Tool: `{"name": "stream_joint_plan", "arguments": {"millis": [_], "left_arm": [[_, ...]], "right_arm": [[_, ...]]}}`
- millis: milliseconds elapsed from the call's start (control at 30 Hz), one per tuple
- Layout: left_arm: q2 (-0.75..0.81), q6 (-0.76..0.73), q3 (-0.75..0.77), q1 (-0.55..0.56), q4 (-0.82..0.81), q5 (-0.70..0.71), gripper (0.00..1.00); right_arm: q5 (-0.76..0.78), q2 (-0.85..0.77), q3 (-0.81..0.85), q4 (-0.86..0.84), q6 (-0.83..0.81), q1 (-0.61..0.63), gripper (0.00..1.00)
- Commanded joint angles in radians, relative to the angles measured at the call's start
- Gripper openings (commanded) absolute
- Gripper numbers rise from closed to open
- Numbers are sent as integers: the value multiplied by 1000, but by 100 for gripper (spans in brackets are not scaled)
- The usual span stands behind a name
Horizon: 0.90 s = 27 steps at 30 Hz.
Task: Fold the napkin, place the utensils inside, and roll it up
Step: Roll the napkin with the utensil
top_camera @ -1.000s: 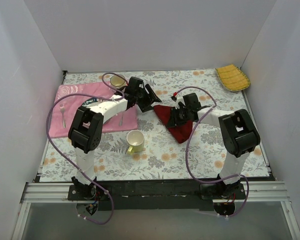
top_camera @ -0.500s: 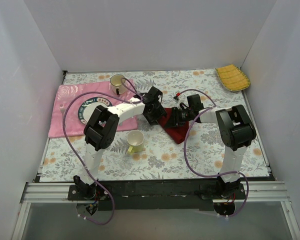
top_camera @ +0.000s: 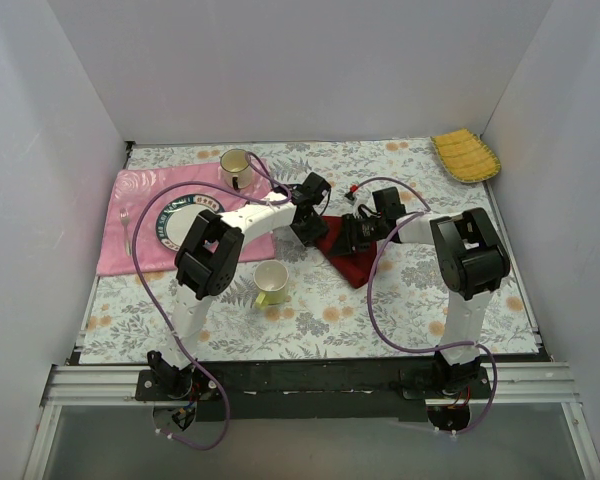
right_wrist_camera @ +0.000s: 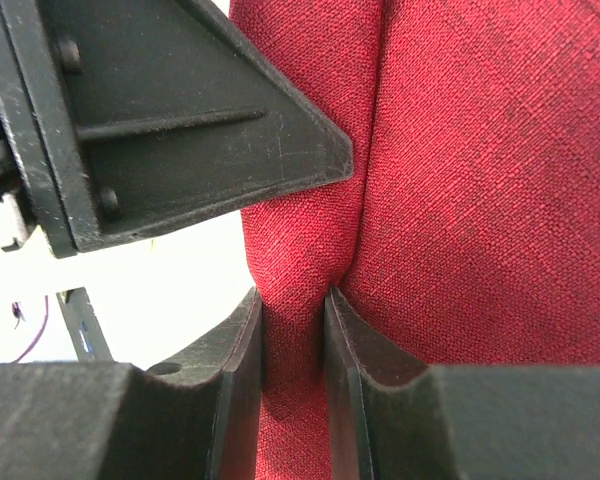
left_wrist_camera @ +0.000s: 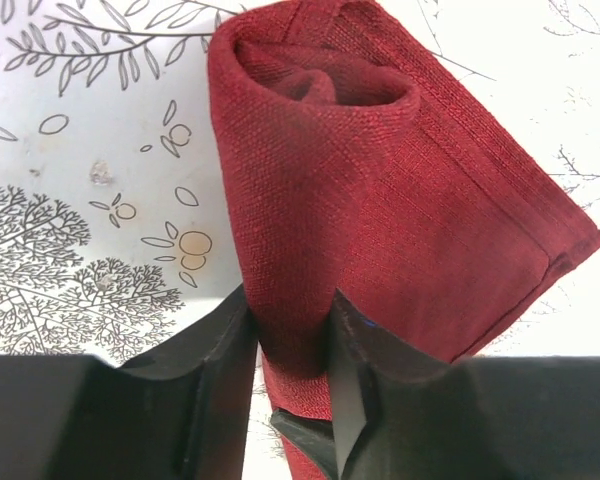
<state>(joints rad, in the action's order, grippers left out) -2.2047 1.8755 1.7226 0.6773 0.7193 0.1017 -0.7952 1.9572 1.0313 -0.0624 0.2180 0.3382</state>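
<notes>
Napkin (left_wrist_camera: 400, 200) rolled; left tool (left_wrist_camera: 288, 312), right tool (right_wrist_camera: 292, 308) pinching it

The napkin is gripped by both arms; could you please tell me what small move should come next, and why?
Probably roll the napkin one turn toward its flat part. The left gripper and right gripper each pinch the cloth, and the left wrist view shows a flat layered flap lying unrolled beside the roll.

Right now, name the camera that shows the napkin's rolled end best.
Left wrist: the napkin shows its spiral end and folded edges. Right wrist shows only pinched cloth up close; the top view shows a small red patch, partly hidden by the arms.
</notes>
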Motion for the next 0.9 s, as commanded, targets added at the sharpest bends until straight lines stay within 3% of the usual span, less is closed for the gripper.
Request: {"name": "stream_joint_plan", "arguments": {"millis": [0, 167, 200, 267, 400, 500, 633, 867], "left_arm": [[-35, -4, 9, 2, 45, 70, 27], [-27, -3, 8, 7, 61, 61, 23], [-26, 1, 8, 7, 62, 59, 23], [-26, 4, 5, 7, 66, 43, 23], [-24, 14, 5, 7, 68, 13, 23], [-18, 14, 3, 7, 69, 12, 23], [-12, 22, -6, 7, 69, 0, 23], [3, 37, -23, 7, 65, -17, 23]], "right_arm": [[109, 43, 21, 188, -107, 21, 19], [232, -33, 64, 308, -150, 57, 36], [298, -47, 72, 326, -157, 80, 44], [384, -88, 98, 384, -173, 108, 52], [690, -179, 95, 424, -177, 217, 70], [895, -241, 58, 394, -160, 298, 78], [1065, -265, 7, 306, -118, 380, 81], [1148, -215, -8, 162, -95, 456, 81]]}}
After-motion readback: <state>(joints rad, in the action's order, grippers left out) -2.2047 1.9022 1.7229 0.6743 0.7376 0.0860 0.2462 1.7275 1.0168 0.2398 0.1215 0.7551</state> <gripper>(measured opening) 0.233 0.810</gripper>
